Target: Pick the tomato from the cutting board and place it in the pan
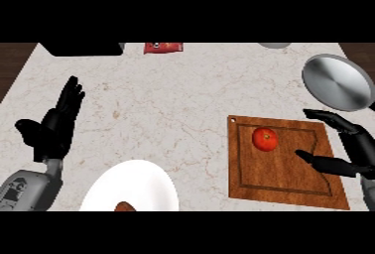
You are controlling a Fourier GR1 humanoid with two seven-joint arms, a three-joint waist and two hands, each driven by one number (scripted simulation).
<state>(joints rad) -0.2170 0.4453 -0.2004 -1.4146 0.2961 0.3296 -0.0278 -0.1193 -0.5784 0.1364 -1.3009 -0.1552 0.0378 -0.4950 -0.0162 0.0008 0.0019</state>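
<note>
The tomato (264, 139) is spotted right of centre, sitting in the upper half of the cutting board (282, 181), untouched. Just to its right the right hand (357, 149) is held spread wide, fingers above and thumb below, with nothing gripped. The pose is judged to be set for closing round the fruit from the side. The pan (338, 82) is found in the upper right, just beyond the board's corner, so a short carry is expected. At the left of the frame the left hand (55, 126) is parked open, fingers up, out of the way. A white plate (135, 186) is cut off by the lower edge, and a brown item (124, 207) on it cannot be identified. Along the top, a red packet (162, 47), a black object (81, 48) and a grey rim (275, 45) are clipped. The pan's right side is cut off too, and no handle can be made out.
</note>
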